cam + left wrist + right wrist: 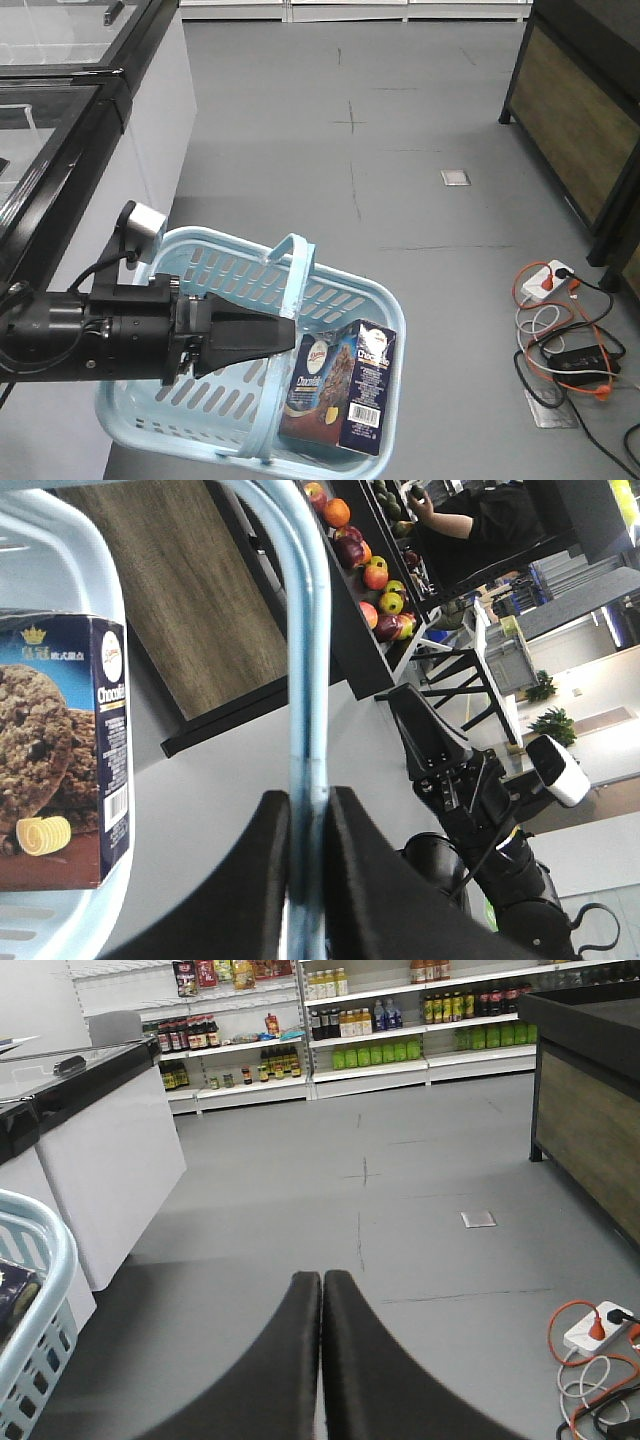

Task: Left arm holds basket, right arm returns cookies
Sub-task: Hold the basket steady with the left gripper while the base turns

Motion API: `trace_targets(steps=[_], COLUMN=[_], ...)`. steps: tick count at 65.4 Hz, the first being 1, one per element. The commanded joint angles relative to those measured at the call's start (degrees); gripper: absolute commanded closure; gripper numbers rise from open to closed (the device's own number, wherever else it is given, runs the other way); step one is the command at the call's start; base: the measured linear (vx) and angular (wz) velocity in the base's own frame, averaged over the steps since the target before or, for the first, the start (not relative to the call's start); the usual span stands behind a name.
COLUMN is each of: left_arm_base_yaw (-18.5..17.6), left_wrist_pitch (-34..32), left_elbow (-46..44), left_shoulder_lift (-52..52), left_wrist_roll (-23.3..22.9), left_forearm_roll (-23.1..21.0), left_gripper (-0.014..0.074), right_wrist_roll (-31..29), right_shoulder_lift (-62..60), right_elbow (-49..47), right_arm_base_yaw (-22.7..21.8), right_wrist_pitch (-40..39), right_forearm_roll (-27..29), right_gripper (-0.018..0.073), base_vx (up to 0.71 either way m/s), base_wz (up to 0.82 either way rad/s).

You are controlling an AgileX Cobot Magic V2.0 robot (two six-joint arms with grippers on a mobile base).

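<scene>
Cookies (345, 385), one carton, in one basket (345, 285); left fingers (250, 880) on handle (300, 680), right fingers (285, 1360) together

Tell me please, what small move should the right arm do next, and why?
Probably open the right gripper and turn it left toward the cookies. Its jaws are shut on nothing and face the shop aisle, while the box stands in the basket, whose handle the left gripper clamps.
</scene>
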Motion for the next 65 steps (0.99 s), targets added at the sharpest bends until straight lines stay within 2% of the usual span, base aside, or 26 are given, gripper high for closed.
trace_targets(steps=[1,65], left_arm_base_yaw=[-0.3,-0.3], left_wrist_pitch=[3.4,3.4], left_elbow=[-1.7,-1.7], left_shoulder_lift=[-1.8,-1.8], left_wrist_roll=[1.1,1.1], left_forearm_roll=[-7.0,-7.0], left_gripper=[0.0604,0.0604], right_wrist_roll=[-0.1,-0.1], right_shoulder_lift=[-0.2,-0.2], right_elbow=[1.2,1.2], right_arm_base_yaw=[0.0,0.0], right_wrist_pitch=[-4.0,-3.9], right_forearm_roll=[-0.1,-0.1], right_gripper=[0.0567,0.0567], base_vx=[0.04,0.05], base_wz=[-0.05,-0.12])
